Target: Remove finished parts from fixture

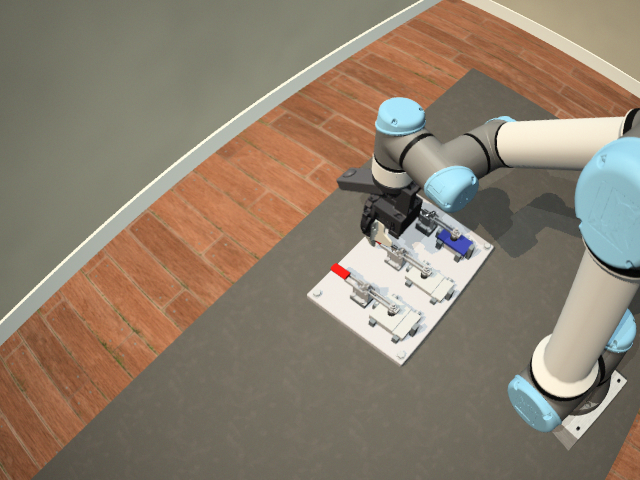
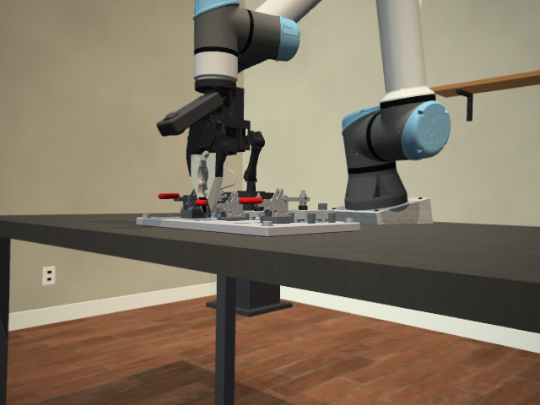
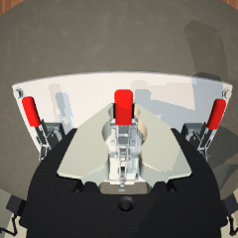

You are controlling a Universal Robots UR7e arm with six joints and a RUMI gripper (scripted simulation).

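The white fixture plate [image 1: 400,289] carries three toggle clamps with red handles. The blue blank [image 1: 454,242] sits under the far clamp. Two pale finished parts [image 1: 431,286] [image 1: 400,320] sit under the middle and near clamps. My gripper [image 1: 376,237] stands upright over the handle end of the middle clamp. It is shut on that clamp's red handle [image 3: 123,105], which lies flat between my fingertips. In the side view my fingertips [image 2: 204,202] reach down to the handle [image 2: 201,202], just above the plate.
The near clamp's red handle [image 1: 339,270] lies free at the plate's left edge. The outer handles show in the wrist view [image 3: 32,111] [image 3: 216,113]. The arm's base [image 1: 578,408] stands at the right on the dark table.
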